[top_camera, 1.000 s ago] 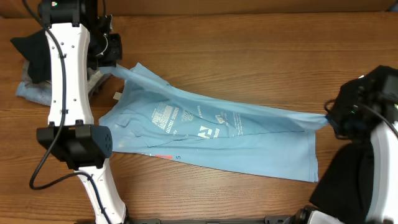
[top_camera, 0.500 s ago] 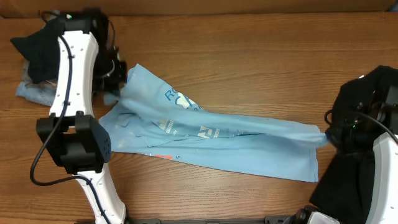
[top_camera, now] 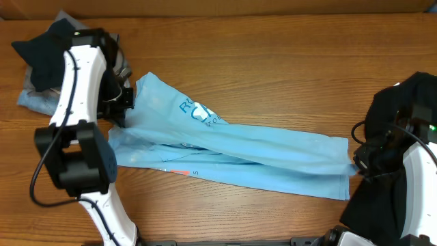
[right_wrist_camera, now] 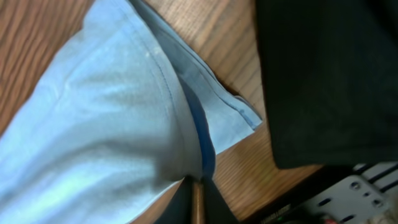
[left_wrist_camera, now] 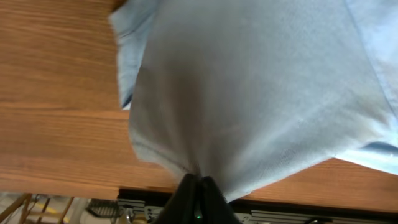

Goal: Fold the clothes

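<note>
The light sky-blue T-shirt (top_camera: 259,154) lies across the table in a long band folded lengthwise, with blue and white print showing near its left end. My left gripper (top_camera: 127,102) is at the shirt's left end, shut on a bunch of the blue cloth (left_wrist_camera: 249,93), which fans out from the tips (left_wrist_camera: 198,182). My right gripper (top_camera: 356,160) is at the shirt's right hem. Its jaws (right_wrist_camera: 198,186) stand a narrow slit apart with wood showing between them, and the blue hem (right_wrist_camera: 205,134) lies right at the tips. Black cloth (right_wrist_camera: 323,74) lies beside it on the right.
A pile of dark cloth (top_camera: 41,55) over pale blue cloth (top_camera: 34,101) sits at the table's far left corner, behind the left arm. Black fabric (top_camera: 410,109) lies at the right edge by the right arm. Bare wooden table (top_camera: 273,55) stretches behind the shirt.
The left gripper carried the shirt's far edge toward the near side, and the raised fold has settled flatter. The right gripper dropped slightly toward the near side and its jaws parted a little.
</note>
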